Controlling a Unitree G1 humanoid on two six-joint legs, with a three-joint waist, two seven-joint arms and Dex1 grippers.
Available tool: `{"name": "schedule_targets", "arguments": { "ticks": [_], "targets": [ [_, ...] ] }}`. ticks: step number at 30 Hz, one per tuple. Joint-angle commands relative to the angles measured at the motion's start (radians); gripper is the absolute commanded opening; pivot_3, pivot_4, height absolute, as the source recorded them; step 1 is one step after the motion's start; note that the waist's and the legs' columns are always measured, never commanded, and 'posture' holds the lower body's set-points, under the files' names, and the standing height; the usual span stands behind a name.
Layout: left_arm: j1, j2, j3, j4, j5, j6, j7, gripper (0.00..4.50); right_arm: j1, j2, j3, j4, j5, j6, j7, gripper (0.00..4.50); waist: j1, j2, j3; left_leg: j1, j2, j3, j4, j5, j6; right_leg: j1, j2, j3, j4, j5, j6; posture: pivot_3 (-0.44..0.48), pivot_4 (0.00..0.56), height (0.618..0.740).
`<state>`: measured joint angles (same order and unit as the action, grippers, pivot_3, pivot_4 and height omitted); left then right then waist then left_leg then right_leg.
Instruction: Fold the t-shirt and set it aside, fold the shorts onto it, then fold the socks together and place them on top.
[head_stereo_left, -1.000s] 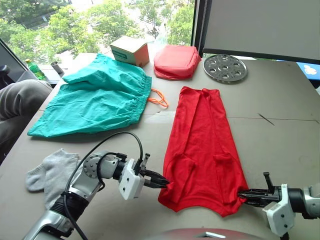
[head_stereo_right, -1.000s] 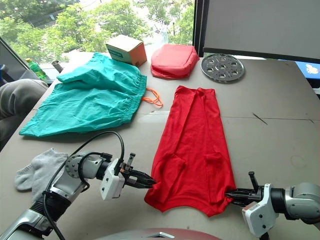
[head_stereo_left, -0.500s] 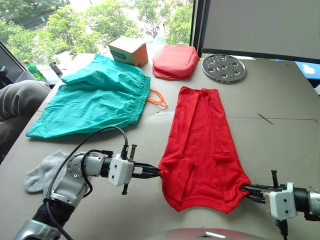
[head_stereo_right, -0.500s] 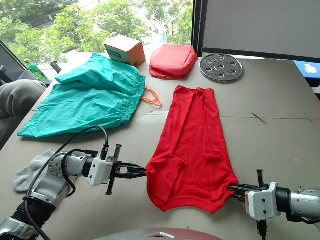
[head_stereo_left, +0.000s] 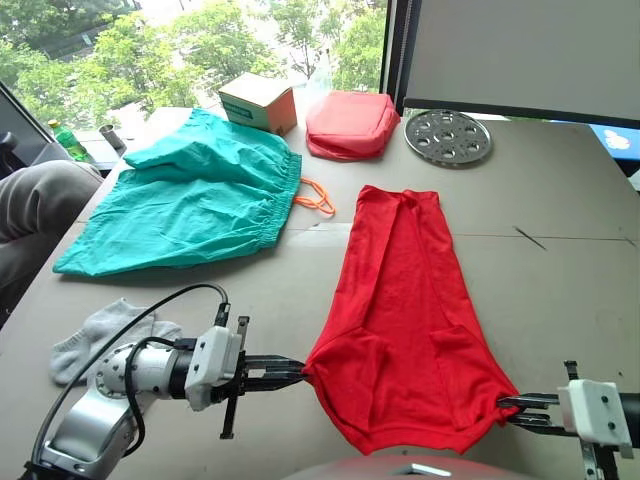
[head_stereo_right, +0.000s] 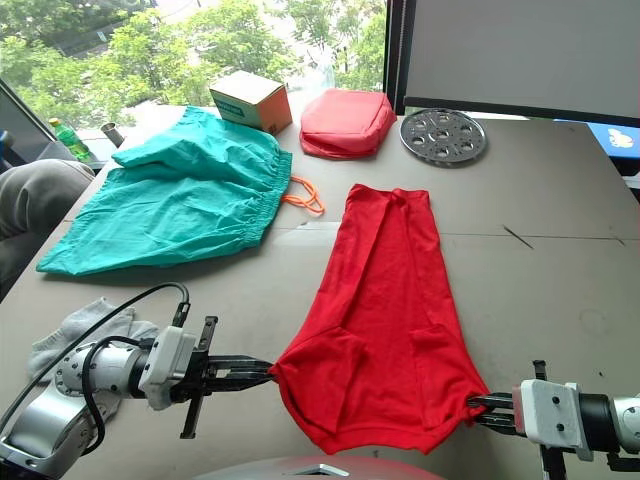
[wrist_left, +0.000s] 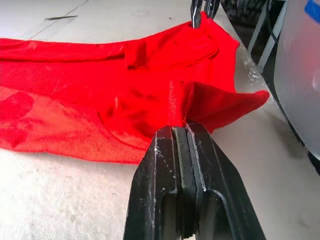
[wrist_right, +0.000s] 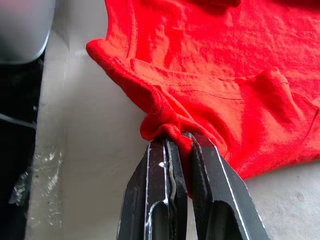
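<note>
Fingers of our left gripper (head_stereo_left: 300, 368) and right gripper (head_stereo_left: 505, 408) pinch the t-shirt (head_stereo_left: 405, 300) shoulder corners, arms low over the bench (head_stereo_left: 560, 200); socks (head_stereo_left: 105, 330) partly hidden behind left arm.

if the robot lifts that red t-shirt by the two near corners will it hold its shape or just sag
Likely sag: the t-shirt looks thin and bunches where the left gripper and right gripper pinch it. Probably light, since small pinches hold it. The far end may drag across the table.
</note>
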<state>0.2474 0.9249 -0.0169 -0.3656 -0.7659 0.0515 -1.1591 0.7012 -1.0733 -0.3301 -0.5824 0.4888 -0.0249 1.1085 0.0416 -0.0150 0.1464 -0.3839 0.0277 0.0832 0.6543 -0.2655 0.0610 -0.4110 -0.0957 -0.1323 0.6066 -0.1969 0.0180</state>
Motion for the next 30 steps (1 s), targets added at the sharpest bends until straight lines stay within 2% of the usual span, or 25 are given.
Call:
{"name": "schedule_targets", "arguments": {
  "ticks": [1, 3, 6, 11, 16, 21, 23, 25, 30],
  "targets": [
    [-0.11, -0.025, 0.046, -0.022, -0.167, 0.22, 0.116, 0.02, -0.166, -0.006, -0.022, 0.005, 0.172, 0.193, -0.063, 0.06, 0.0, 0.0, 0.0, 0.0, 0.0, 0.0, 0.001, 0.0, 0.0, 0.0, 0.0, 0.0, 0.0, 0.0, 0.0, 0.0, 0.15, 0.739],
    [-0.187, -0.046, 0.06, 0.011, -0.24, 0.329, 0.167, 0.02, -0.282, -0.011, 0.001, 0.029, 0.237, 0.297, -0.091, 0.06, 0.0, 0.001, 0.002, 0.0, 0.0, 0.001, 0.001, 0.0, 0.0, 0.0, 0.0, 0.001, 0.0, 0.0, 0.0, 0.0, 0.15, 0.739],
    [-0.348, -0.121, 0.077, 0.115, -0.282, 0.445, 0.263, 0.02, -0.518, -0.006, 0.08, 0.098, 0.284, 0.485, -0.172, 0.06, -0.001, -0.002, 0.002, 0.001, -0.001, 0.001, 0.002, 0.001, 0.0, 0.0, 0.001, 0.001, 0.001, 0.0, 0.0, 0.0, 0.15, 0.739],
    [-0.604, -0.252, 0.06, 0.311, -0.154, 0.512, 0.425, 0.02, -0.998, 0.092, 0.286, 0.3, 0.161, 0.732, -0.358, 0.06, -0.003, -0.005, 0.003, -0.002, -0.003, 0.001, 0.003, 0.003, 0.005, 0.0, 0.009, 0.004, 0.002, 0.003, -0.003, 0.0, 0.15, 0.739],
    [-0.789, -0.348, 0.043, 0.503, -0.014, 0.54, 0.521, 0.02, -1.313, 0.252, 0.391, 0.515, 0.017, 0.878, -0.533, 0.06, -0.004, -0.007, 0.002, -0.005, -0.004, 0.001, 0.004, 0.005, 0.001, -0.001, 0.009, 0.004, 0.002, 0.008, -0.003, 0.0, 0.15, 0.739],
    [-0.938, -0.44, -0.001, 0.666, 0.122, 0.528, 0.522, 0.02, -1.424, 0.36, 0.444, 0.647, -0.101, 0.881, -0.592, 0.06, -0.001, -0.007, 0.002, -0.013, -0.005, -0.006, 0.012, 0.005, 0.002, -0.002, 0.009, -0.003, 0.003, 0.008, -0.003, 0.0, 0.15, 0.739],
    [-0.989, -0.48, 0.01, 0.71, 0.14, 0.497, 0.493, 0.02, -1.439, 0.38, 0.449, 0.685, -0.129, 0.878, -0.591, 0.06, -0.002, -0.007, 0.002, -0.015, -0.005, -0.007, 0.014, 0.005, 0.003, -0.002, 0.009, -0.004, 0.003, 0.008, -0.003, 0.0, 0.15, 0.739],
    [-1.027, -0.509, 0.045, 0.713, 0.107, 0.518, 0.449, 0.02, -1.448, 0.387, 0.449, 0.716, -0.159, 0.853, -0.585, 0.06, -0.004, -0.007, 0.002, -0.015, -0.006, -0.007, 0.014, 0.005, 0.003, -0.002, 0.009, -0.003, 0.002, 0.009, -0.002, 0.0, 0.15, 0.739],
    [-1.024, -0.503, 0.056, 0.638, 0.059, 0.573, 0.292, 0.02, -1.435, 0.384, 0.4, 0.696, -0.158, 0.861, -0.561, 0.06, -0.026, -0.006, 0.002, -0.014, -0.005, -0.007, 0.014, 0.005, 0.003, -0.002, 0.008, -0.002, 0.003, 0.009, -0.001, 0.0, 0.15, 0.739]
  ]
}}
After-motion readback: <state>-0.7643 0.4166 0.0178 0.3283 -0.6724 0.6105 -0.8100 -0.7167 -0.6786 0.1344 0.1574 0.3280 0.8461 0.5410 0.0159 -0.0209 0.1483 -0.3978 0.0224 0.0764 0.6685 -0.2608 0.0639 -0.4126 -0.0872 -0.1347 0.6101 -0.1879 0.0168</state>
